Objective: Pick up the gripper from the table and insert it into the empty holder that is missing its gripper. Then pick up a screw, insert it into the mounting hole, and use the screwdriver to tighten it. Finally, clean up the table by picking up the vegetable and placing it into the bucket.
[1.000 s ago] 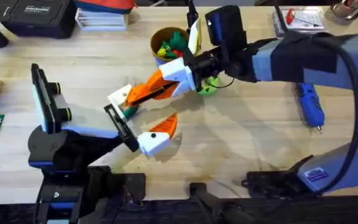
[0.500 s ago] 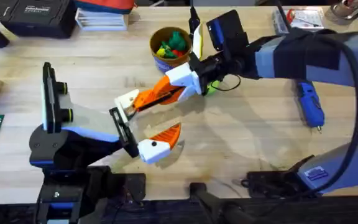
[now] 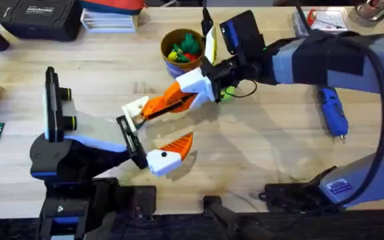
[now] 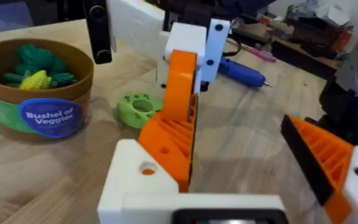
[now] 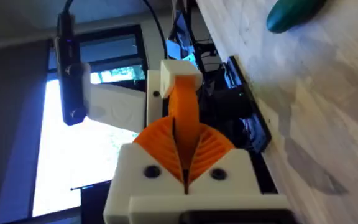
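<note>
Your right hand (image 5: 179, 134) is closed on an orange gripper finger; your left hand (image 4: 253, 124) is wide open. The vegetable (image 5: 294, 12) lies on the counter (image 3: 259, 153) nearby. It looks light and smooth, so grip its middle.

light wood table (image 3: 259, 143) carries bucket (image 3: 177, 56) (toy veg inside), lime-green disc (image 4: 139, 108), blue screwdriver (image 3: 333, 113).

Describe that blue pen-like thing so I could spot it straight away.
Look at the right side of the wooden table, beneath the right arm's grey sleeve. The screwdriver lies alone there, its thin metal tip pointing toward the table's near edge. It is the only blue stick-shaped object; the bucket is round.
</note>
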You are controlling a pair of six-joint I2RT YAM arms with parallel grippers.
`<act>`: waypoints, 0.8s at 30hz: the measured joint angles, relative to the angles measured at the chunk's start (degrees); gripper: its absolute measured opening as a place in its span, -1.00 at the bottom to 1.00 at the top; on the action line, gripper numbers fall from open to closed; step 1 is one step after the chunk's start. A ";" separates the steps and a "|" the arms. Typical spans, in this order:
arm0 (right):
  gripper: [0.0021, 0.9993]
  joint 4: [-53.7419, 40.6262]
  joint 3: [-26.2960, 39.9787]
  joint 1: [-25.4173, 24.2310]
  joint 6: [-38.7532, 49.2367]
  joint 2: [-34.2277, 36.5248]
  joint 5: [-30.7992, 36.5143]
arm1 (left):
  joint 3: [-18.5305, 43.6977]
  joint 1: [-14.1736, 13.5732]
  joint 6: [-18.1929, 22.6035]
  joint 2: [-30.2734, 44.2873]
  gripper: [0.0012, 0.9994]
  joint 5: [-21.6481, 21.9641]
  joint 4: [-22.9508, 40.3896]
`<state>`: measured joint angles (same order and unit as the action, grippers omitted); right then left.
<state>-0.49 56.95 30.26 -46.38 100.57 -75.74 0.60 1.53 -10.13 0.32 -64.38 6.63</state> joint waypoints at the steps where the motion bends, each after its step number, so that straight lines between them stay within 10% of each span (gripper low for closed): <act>1: -0.99 -0.04 0.37 0.24 -0.21 -0.02 0.39 | 0.00 0.14 0.00 -0.02 0.97 0.22 -0.02; 24: -0.99 1.38 4.52 5.57 -5.35 -0.45 13.24 | -0.02 1.19 -0.57 0.00 0.97 4.30 -0.54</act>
<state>0.89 61.47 35.83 -51.73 100.12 -62.50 0.58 2.72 -10.71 0.32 -60.08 6.09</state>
